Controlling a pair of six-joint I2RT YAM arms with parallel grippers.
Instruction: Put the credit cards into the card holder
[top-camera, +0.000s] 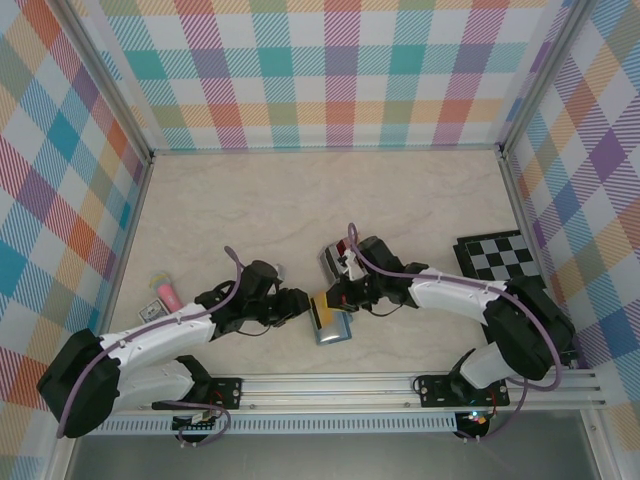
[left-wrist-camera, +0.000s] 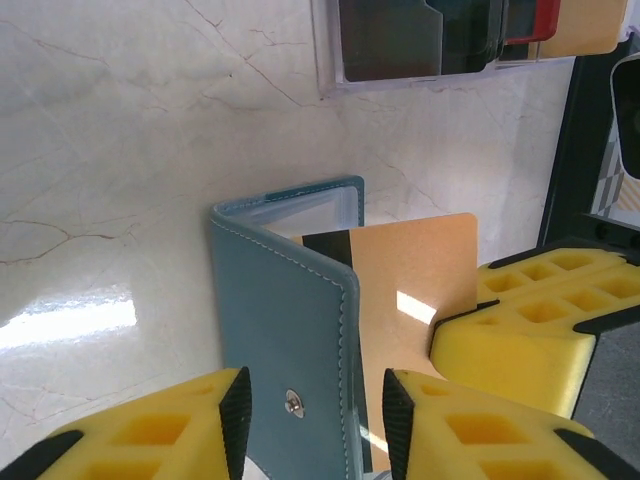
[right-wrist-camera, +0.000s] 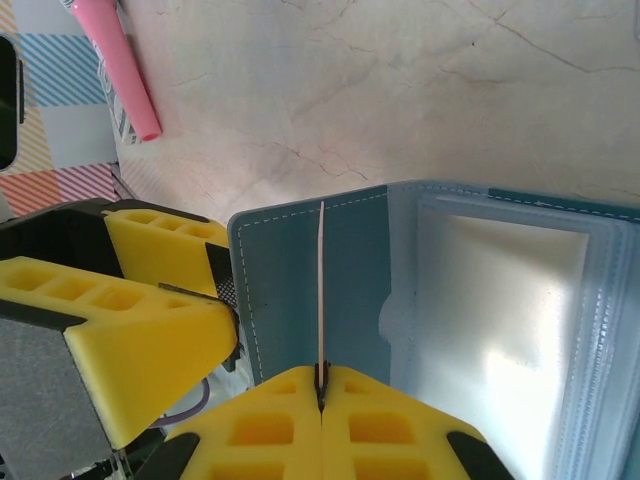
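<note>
The teal card holder lies open on the table between my two grippers. My right gripper is shut on a gold credit card, seen edge-on against the holder's teal pocket. In the left wrist view the same gold card, with a black stripe, sticks out from behind the holder's cover. My left gripper straddles that cover near its snap. A gap shows between the cover's edge and the right pad. From above, the left gripper and right gripper nearly meet.
A clear rack just behind the holder holds more cards: dark, red and gold. A pink object and a small patterned box lie at the left. A chequered board sits at the right wall.
</note>
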